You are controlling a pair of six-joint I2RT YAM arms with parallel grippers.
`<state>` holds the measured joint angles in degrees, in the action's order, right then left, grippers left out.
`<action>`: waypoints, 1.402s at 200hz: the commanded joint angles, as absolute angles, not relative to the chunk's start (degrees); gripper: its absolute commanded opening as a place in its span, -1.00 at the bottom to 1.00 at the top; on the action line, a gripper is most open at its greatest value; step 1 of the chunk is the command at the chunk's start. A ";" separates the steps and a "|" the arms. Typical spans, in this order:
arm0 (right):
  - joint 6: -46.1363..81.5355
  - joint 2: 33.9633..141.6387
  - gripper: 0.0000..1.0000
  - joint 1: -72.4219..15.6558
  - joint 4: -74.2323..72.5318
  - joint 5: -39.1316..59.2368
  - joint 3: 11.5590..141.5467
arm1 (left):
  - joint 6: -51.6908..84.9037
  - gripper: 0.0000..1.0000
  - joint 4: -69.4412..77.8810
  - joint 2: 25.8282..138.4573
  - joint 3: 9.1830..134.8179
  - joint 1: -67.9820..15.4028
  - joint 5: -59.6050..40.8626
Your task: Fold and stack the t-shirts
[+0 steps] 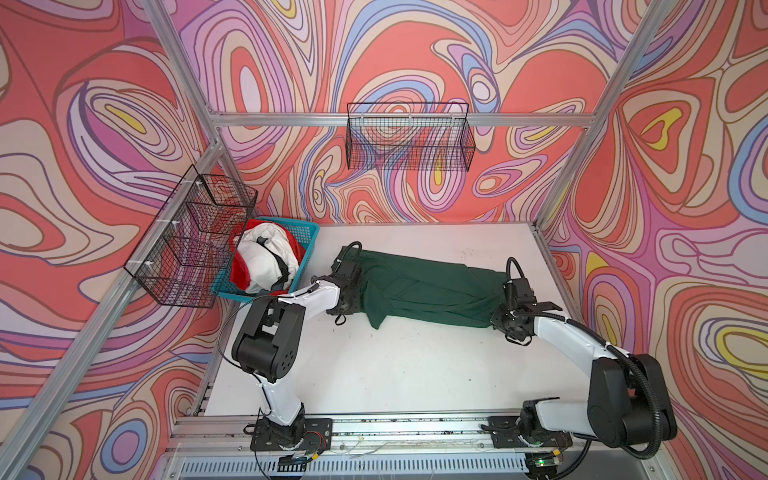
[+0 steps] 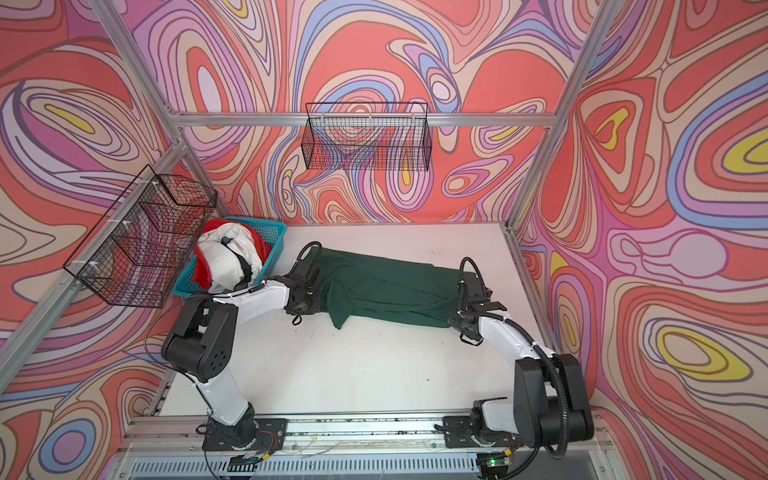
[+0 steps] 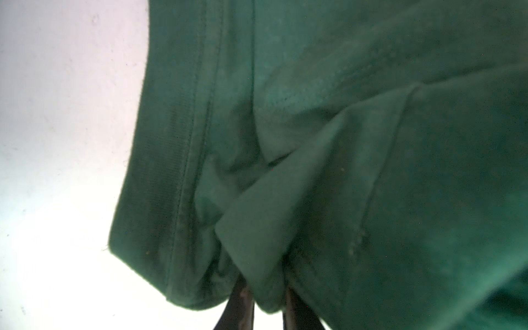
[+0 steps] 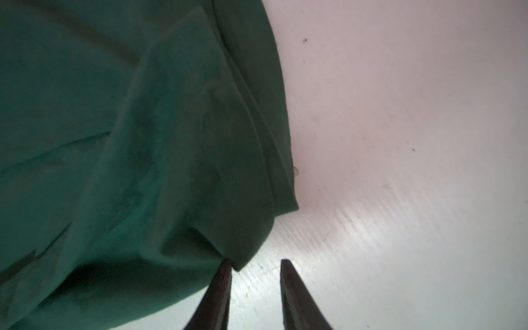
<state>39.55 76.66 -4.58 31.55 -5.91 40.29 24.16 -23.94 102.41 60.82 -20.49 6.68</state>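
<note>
A dark green t-shirt (image 1: pixel 428 286) (image 2: pixel 386 286) lies across the white table (image 1: pixel 395 365), folded into a long band. My left gripper (image 1: pixel 360 286) (image 2: pixel 322 291) is at its left end. In the left wrist view this gripper (image 3: pixel 267 294) is closing on a bunched fold of the green cloth (image 3: pixel 343 143). My right gripper (image 1: pixel 498 313) (image 2: pixel 454 316) sits at the band's right end. In the right wrist view it (image 4: pixel 255 261) stands open over bare table, with a corner of the green shirt (image 4: pixel 143 143) touching one of its fingers (image 4: pixel 220 291). Nothing lies between them.
A blue plastic basket (image 1: pixel 309 237) (image 2: pixel 278 232) at the table's back left holds crumpled white and red t-shirts (image 1: pixel 266 262). A black wire basket (image 1: pixel 187 241) hangs on the left wall beside it. Another wire basket (image 1: pixel 409 137) hangs on the back wall.
</note>
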 commanded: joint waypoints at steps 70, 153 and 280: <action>37.79 78.21 -0.07 -4.47 27.47 -6.33 40.60 | 24.36 -0.81 -26.25 100.80 62.05 -17.14 7.12; 39.80 73.98 0.17 -3.65 22.13 -3.89 37.75 | 24.60 -1.00 -27.97 102.30 63.64 -16.50 7.12; 42.14 77.14 0.01 -2.37 18.33 -1.69 34.37 | 24.43 -1.00 -27.95 101.95 63.72 -16.43 7.07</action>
<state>41.12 75.29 -2.68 20.60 -1.83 35.27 24.21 -26.37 102.39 62.48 -16.82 6.26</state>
